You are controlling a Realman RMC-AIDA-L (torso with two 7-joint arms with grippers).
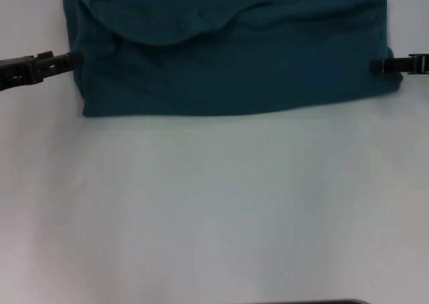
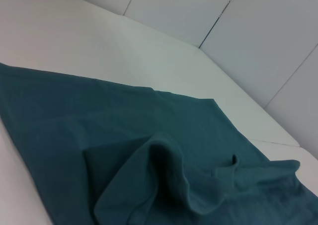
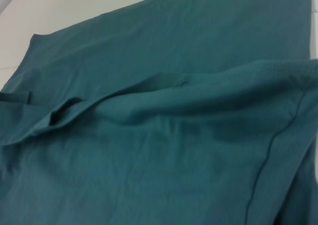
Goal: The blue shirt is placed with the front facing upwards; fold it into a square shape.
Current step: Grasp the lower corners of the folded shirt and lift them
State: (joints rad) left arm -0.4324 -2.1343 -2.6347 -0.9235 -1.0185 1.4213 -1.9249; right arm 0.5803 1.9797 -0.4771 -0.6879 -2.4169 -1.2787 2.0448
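Teal-blue cotton: the blue shirt (image 1: 234, 56) lies partly folded at 12 o'clock on the white worktop (image 1: 214, 203), an upper layer doubled over and rumpled. Left gripper (image 1: 70, 60) meets its 9 o'clock edge, right gripper (image 1: 379, 66) its 3 o'clock edge, probably to carry both sides together for an even fold. Jaws' state: cannot tell.

White table (image 1: 214, 210) fills lower two-thirds of head view. Pale wall panels (image 2: 258, 31) with dark seams, upper right of left wrist view.
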